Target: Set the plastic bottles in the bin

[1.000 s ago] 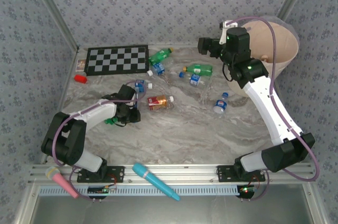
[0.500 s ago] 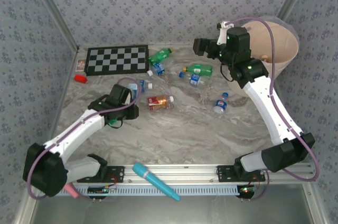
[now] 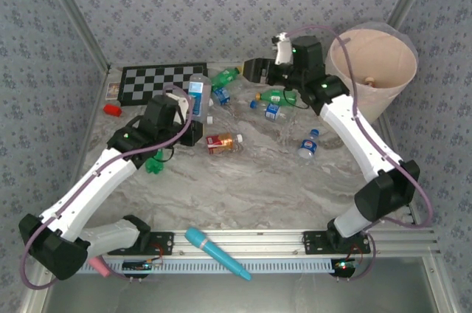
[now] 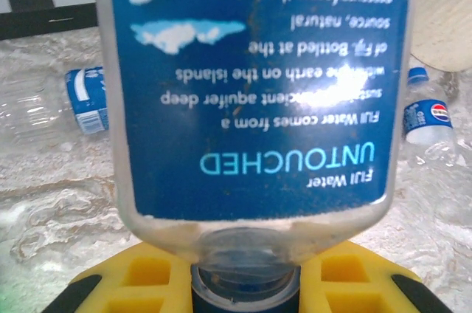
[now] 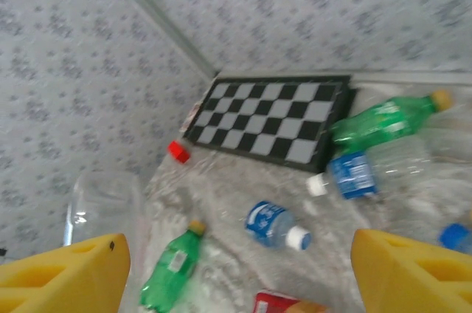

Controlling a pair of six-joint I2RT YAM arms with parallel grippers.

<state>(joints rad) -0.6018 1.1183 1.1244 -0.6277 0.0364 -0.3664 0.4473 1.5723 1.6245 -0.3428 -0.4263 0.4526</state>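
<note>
Glossy clear plastic bottle (image 4: 251, 99); smooth, slightly shiny marble-look table (image 4: 59, 202)

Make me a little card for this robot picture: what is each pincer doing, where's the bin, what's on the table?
left pincer: shut on a blue-label bottle, cap end gripped
right pincer: open, holding nothing
bin: far right, beside the right arm
loose bottles: several lying on the table
also there: checkerboard at the back left
</note>
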